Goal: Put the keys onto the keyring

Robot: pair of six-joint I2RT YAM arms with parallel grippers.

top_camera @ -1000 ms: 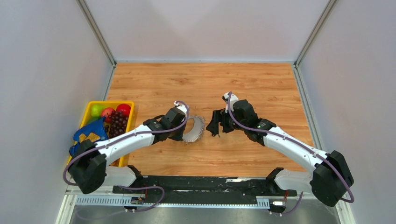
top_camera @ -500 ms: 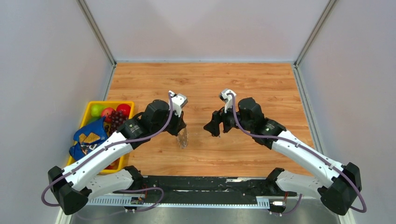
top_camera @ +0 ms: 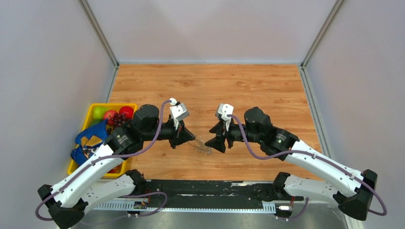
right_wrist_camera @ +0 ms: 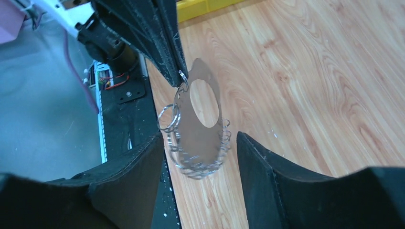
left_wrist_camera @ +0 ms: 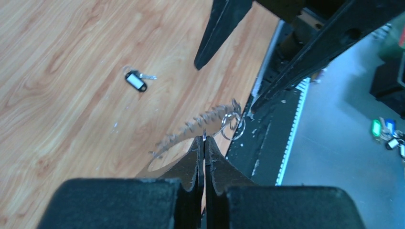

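Observation:
My left gripper (top_camera: 191, 138) is shut on the edge of the keyring (top_camera: 203, 146) and holds it in the air over the table. The left wrist view shows the pinch (left_wrist_camera: 204, 139) and the ring's jagged fringe (left_wrist_camera: 200, 121). The keyring (right_wrist_camera: 198, 129) is grey metal with a hole and a fringe of small silvery pieces. My right gripper (top_camera: 215, 139) is open. Its fingers stand on either side of the hanging ring's lower end (right_wrist_camera: 198, 164), not touching it. One small key with a black head (left_wrist_camera: 136, 81) lies on the wood. I cannot pick it out in the top view.
A yellow bin (top_camera: 114, 104) of fruit stands at the left edge with a blue bag (top_camera: 90, 138) on it. The black base rail (top_camera: 205, 188) runs along the near edge. Tagged keys (left_wrist_camera: 387, 133) lie off the table beyond the rail.
My left gripper has lifted the keyring off the table. My right gripper has moved left and now straddles the ring.

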